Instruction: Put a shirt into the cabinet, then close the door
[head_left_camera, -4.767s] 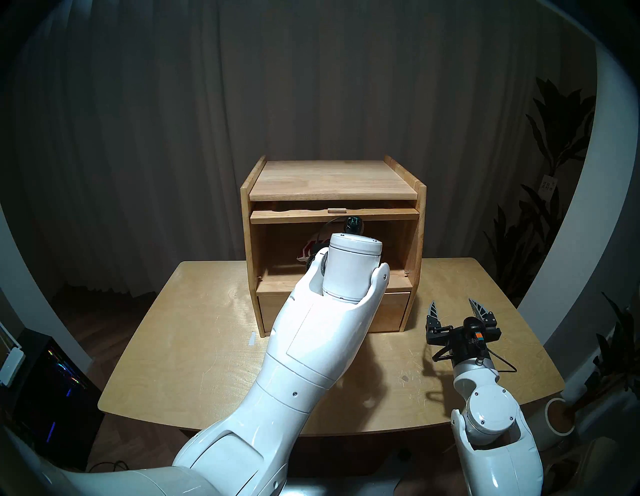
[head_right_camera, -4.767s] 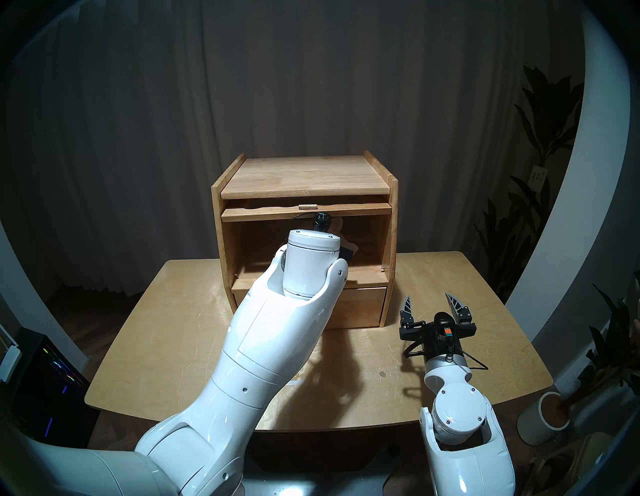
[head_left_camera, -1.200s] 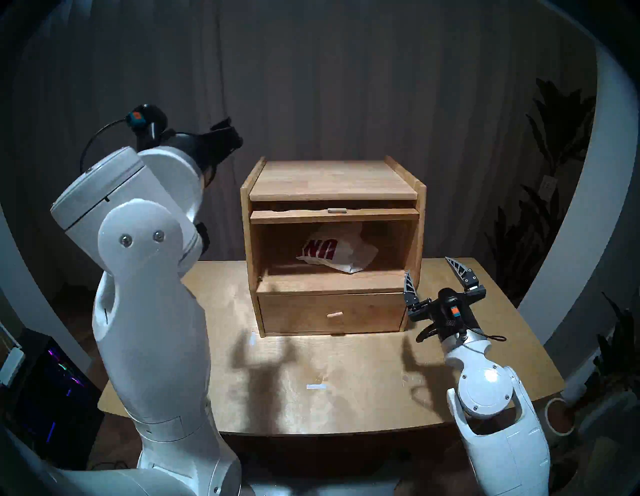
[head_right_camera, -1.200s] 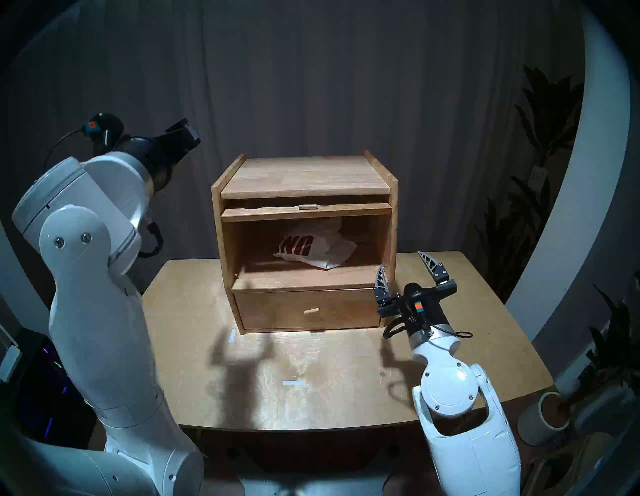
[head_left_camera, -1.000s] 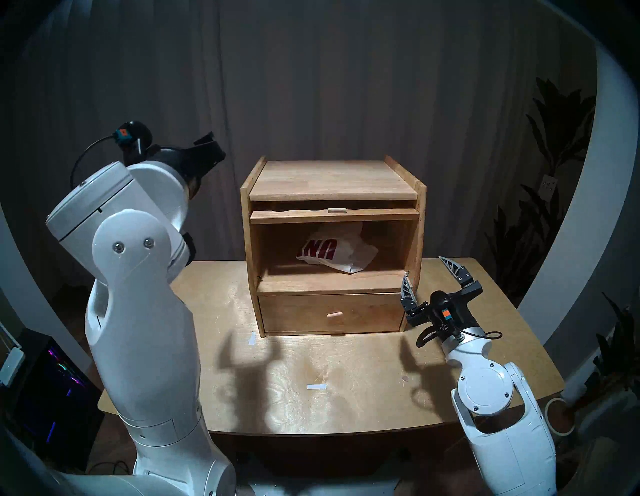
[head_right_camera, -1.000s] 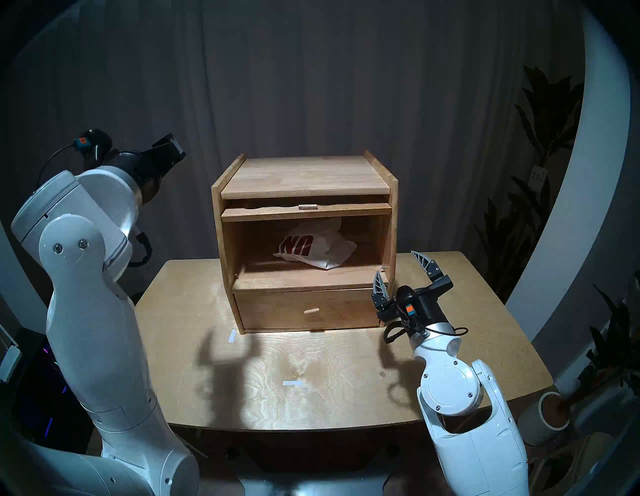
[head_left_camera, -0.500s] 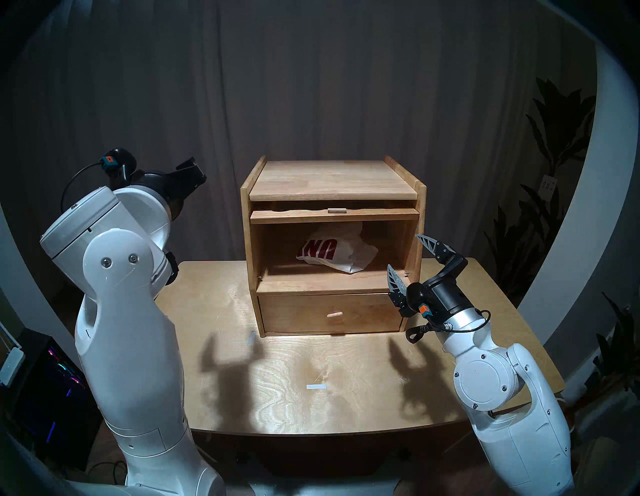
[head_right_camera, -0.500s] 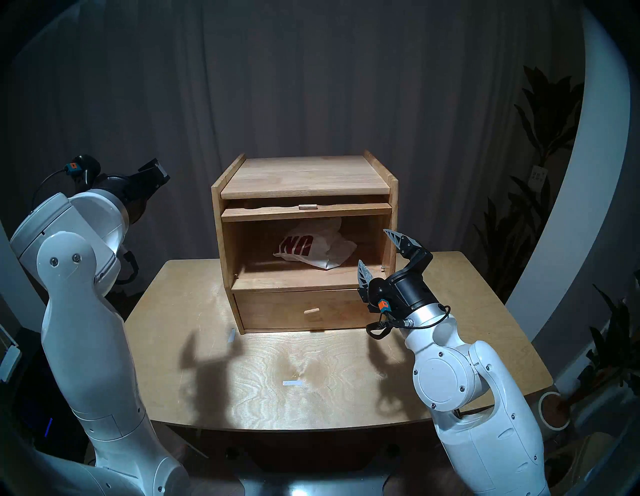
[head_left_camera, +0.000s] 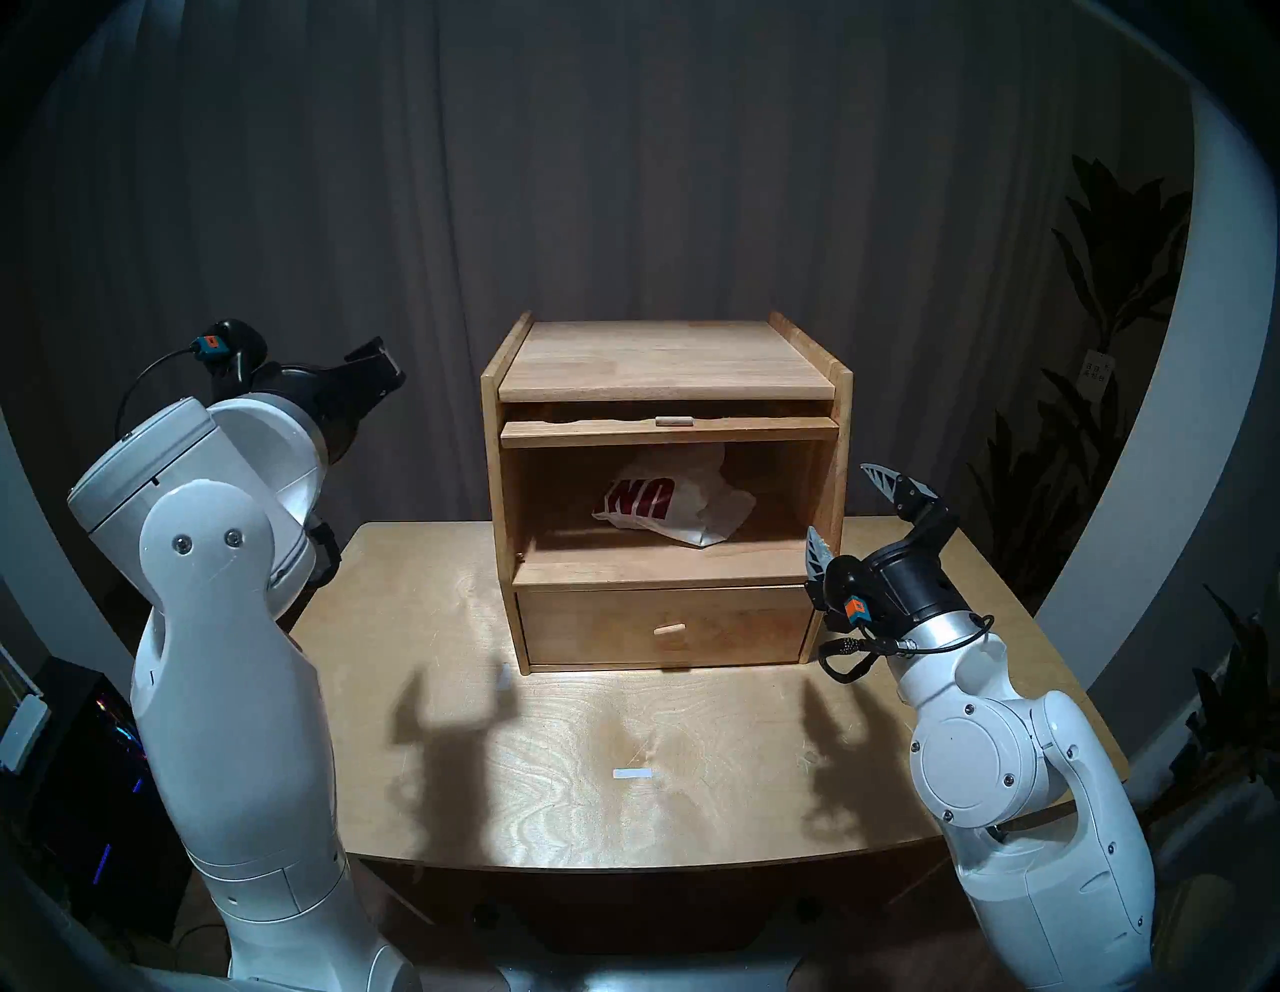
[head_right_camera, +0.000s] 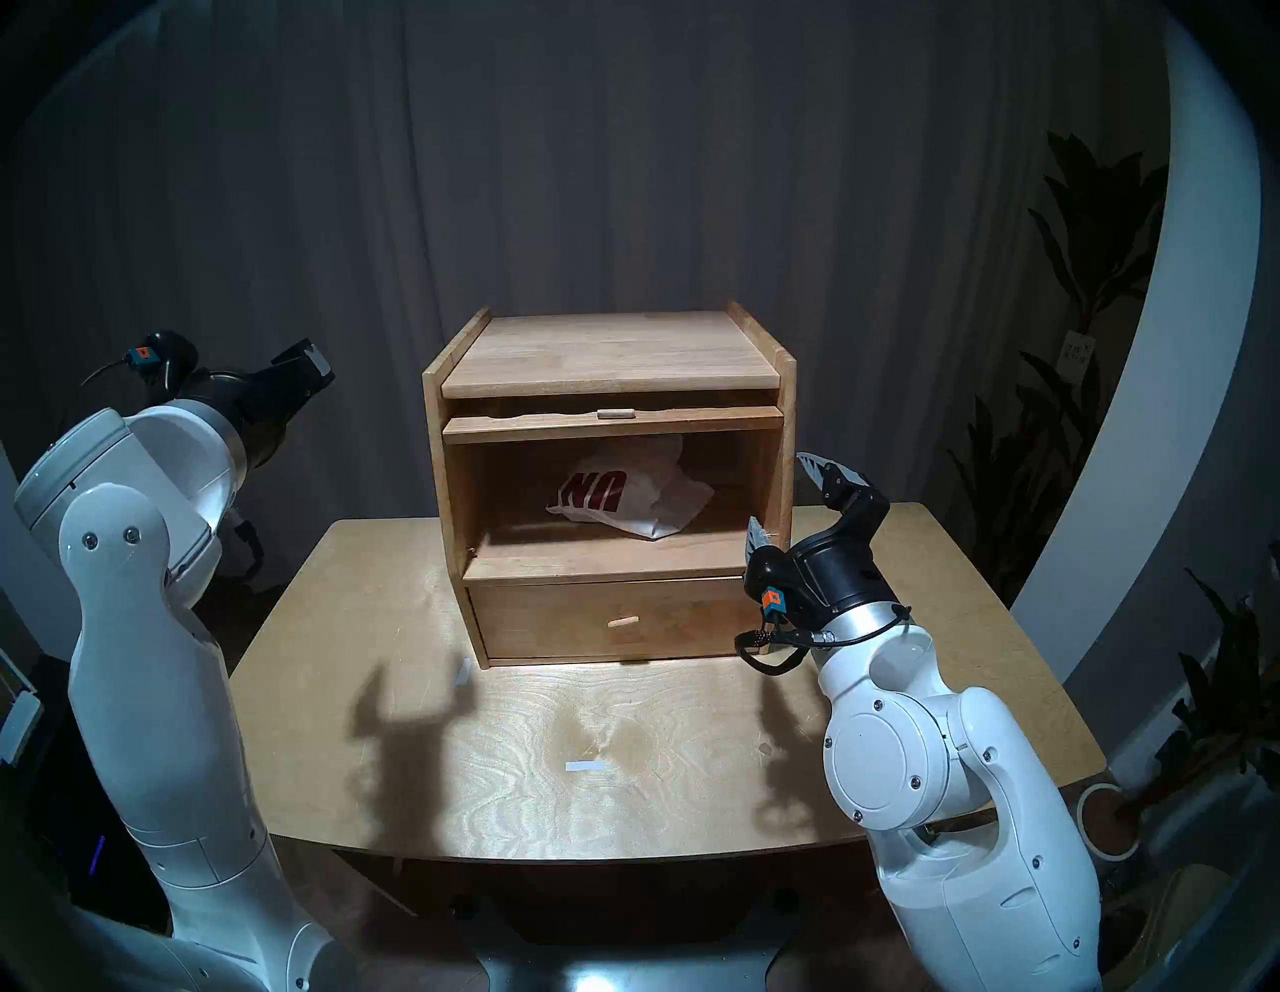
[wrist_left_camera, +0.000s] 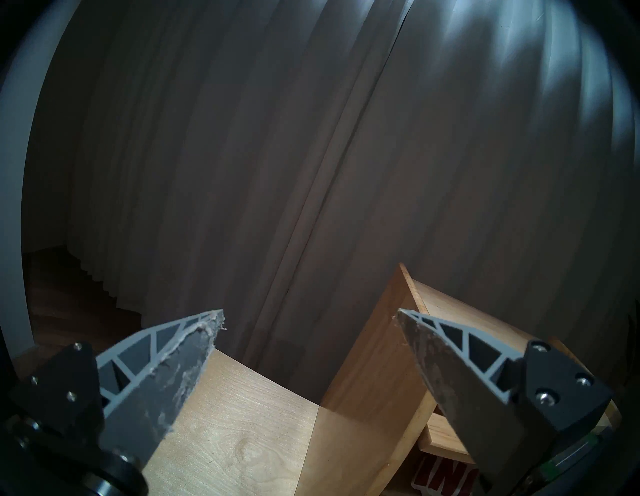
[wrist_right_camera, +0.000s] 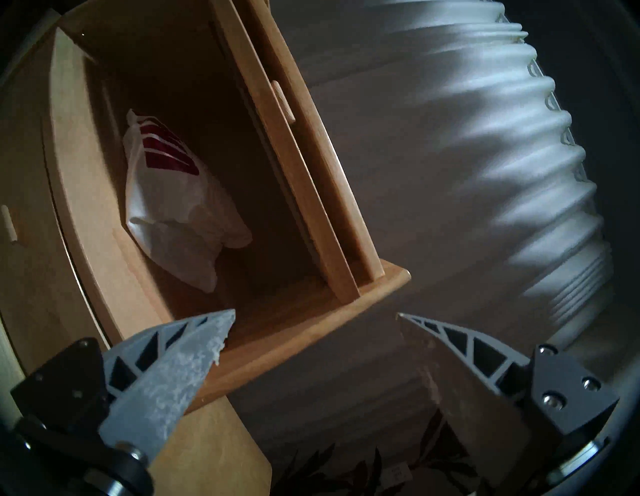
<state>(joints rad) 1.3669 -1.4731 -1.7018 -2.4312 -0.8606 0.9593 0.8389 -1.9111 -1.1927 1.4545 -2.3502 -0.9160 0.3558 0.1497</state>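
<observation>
Two grippers, both with fingers spread wide and holding nothing. Right gripper, at right of centre in the head view, has risen from the table over the last second and rolled so that one finger now stands above the other, just beside the right front edge of the cabinet; whether it touches the wood cannot be told. Left gripper has drawn back toward the upper left of the head view and risen, well clear of the cabinet. Shirt, white with dark-red letters, lies crumpled on the floor of the upper compartment, where it already lay a second ago, so the first half of the task appears done. Door remains pushed up and back under the top board, only its front edge and peg knob showing; closing it is judged the step now beginning, probably for the right arm. Right wrist view, turned on its side, shows the shirt deep inside the compartment and the underside of the stowed door, the latter not clear from the head. Left wrist view shows mainly curtain, the cabinet's outer side wall and a sliver of red lettering at lower right. Drawer below stays shut.
</observation>
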